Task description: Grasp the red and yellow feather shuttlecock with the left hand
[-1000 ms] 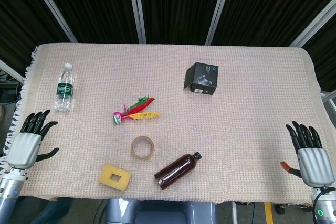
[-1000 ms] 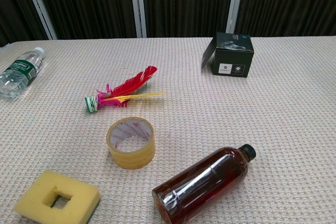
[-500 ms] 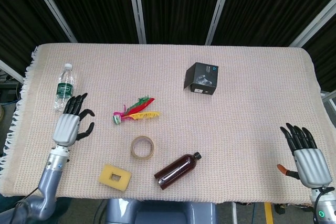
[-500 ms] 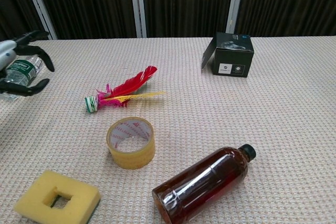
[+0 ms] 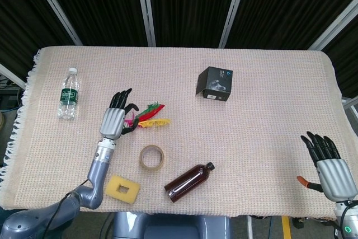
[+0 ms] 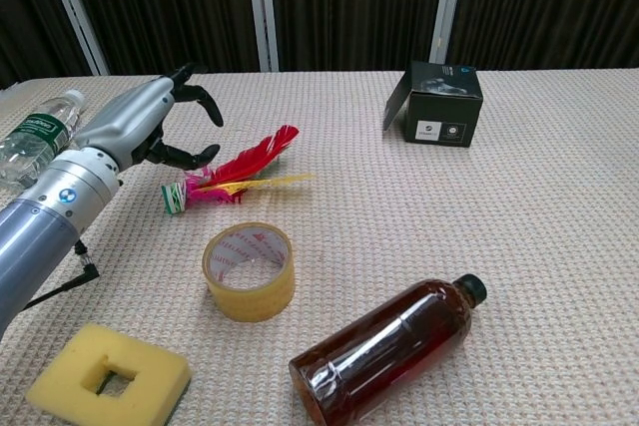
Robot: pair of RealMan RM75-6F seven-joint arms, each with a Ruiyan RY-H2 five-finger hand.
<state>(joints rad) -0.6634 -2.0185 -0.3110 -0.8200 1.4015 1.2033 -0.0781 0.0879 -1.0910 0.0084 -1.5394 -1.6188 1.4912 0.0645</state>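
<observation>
While the red and yellow feather shuttlecock (image 6: 228, 178) lies flat on the woven tablecloth (image 5: 268, 110), the left hand (image 6: 150, 125) hovers just above its green-and-white base with fingers apart and curved, holding nothing. A roll of clear tape (image 6: 250, 269) sits just in front of the shuttlecock, beside a yellow sponge (image 6: 108, 377) and a brown bottle (image 6: 384, 347) on its side. The right hand (image 5: 331, 166) rests spread at the table's near right edge.
</observation>
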